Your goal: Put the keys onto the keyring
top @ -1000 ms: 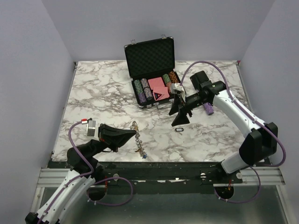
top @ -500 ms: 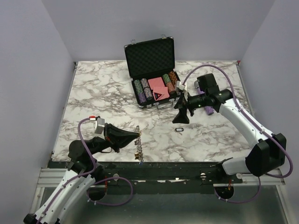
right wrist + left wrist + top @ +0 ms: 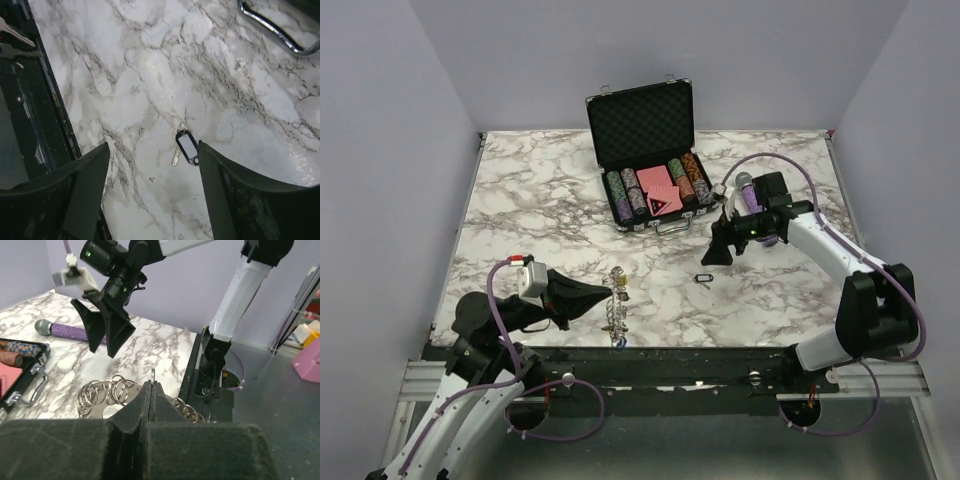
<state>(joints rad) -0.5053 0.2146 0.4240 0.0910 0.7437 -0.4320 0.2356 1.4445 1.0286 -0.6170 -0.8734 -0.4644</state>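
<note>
Okay, left tool (image 3: 150, 390) is clenched, pads tight together. A thin silver wire loop of the keyring (image 3: 107, 392) pokes up between the tips, so I log it as grasping the keyring. The rest of the ring, a bunch of small silver loops, hangs just past the tips near the front edge of the bench (image 3: 520, 200), left of centre. It is lifted off the bench.

Right tool (image 3: 720, 248) is released, spread wide, hanging over the bench with nothing between its fingers. On my wrist view one key (image 3: 186, 146) lies under that gap. It has a black head with a pale window and a short silver blade, and it lies flat on the marble, touching neither finger. Key and keyring are well apart.

Further out, the open black chip case (image 3: 640, 125) is at back centre. The purple microphone (image 3: 75, 331) lies to the right of the case.
</note>
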